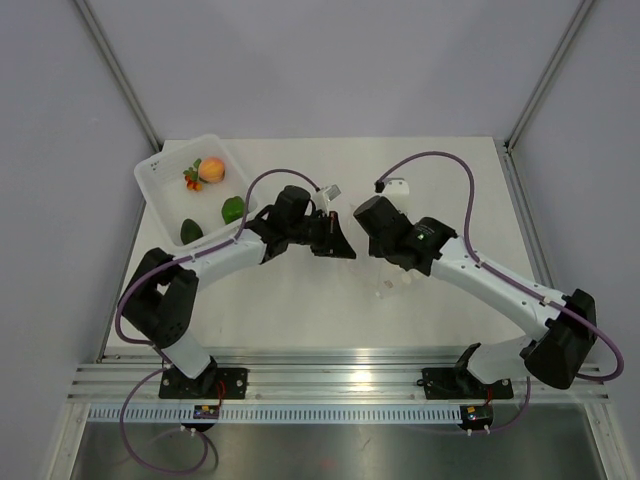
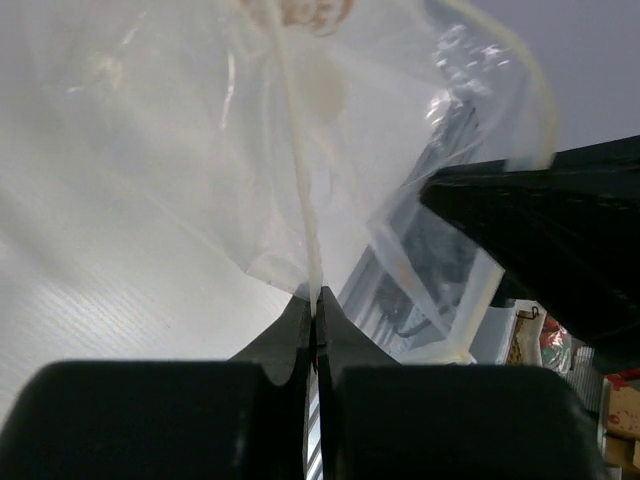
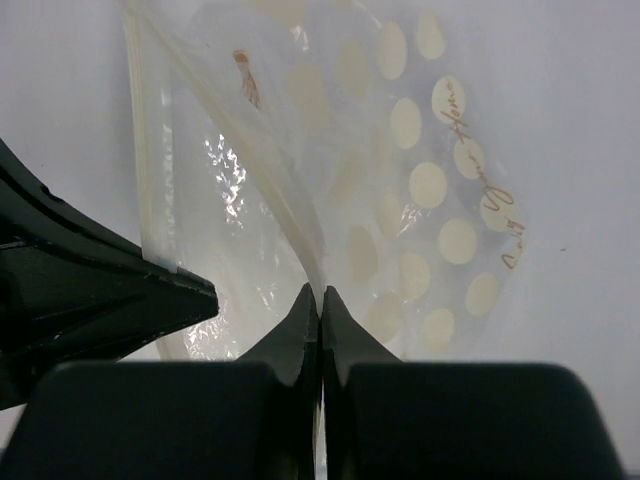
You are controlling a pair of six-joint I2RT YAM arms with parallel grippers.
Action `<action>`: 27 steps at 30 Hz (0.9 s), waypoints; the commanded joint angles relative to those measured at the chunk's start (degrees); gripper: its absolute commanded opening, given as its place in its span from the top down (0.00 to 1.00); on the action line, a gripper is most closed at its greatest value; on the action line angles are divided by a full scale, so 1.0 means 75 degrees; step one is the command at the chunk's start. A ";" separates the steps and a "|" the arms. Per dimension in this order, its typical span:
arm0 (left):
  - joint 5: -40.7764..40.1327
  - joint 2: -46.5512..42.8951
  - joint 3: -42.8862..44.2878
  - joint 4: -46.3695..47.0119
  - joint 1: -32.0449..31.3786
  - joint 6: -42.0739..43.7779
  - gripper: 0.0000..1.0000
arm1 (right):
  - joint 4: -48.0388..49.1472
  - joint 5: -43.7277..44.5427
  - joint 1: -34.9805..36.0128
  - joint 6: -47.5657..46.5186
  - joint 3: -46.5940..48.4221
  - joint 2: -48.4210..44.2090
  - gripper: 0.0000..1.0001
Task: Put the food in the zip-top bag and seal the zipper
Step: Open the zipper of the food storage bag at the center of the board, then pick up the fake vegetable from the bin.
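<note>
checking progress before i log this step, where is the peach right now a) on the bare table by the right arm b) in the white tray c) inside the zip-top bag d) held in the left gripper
B: the peach lies in the white tray at the far left of the table, while the left gripper and the right gripper are both pinched shut on the zip-top bag.

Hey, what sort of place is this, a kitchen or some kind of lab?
Probably a robot lab test cell, not a kitchen: a plain white table boxed in by grey panels, an aluminium rail along its near edge, and a toy peach in a tray.
</note>
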 commanded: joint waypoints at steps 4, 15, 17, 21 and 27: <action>-0.0434 0.0527 0.0935 -0.1599 0.0207 0.1028 1.00 | -0.0603 0.1261 0.0062 -0.0288 0.1164 -0.0511 1.00; -0.0715 0.0410 0.1639 -0.2867 0.0512 0.2060 1.00 | -0.1601 0.2235 0.0050 0.0510 0.1281 0.0168 1.00; -0.0763 0.0457 0.1698 -0.2950 0.0523 0.2142 1.00 | -0.1205 0.1989 0.0061 0.0288 0.1316 0.0203 1.00; -0.0798 0.0375 0.1827 -0.2974 0.0523 0.2201 0.73 | -0.0546 0.1368 0.0050 0.0041 0.1339 0.0402 1.00; -0.1243 0.0024 0.2249 -0.3629 0.0804 0.2541 0.57 | -0.0276 0.1040 0.0061 -0.0158 0.1667 0.0883 1.00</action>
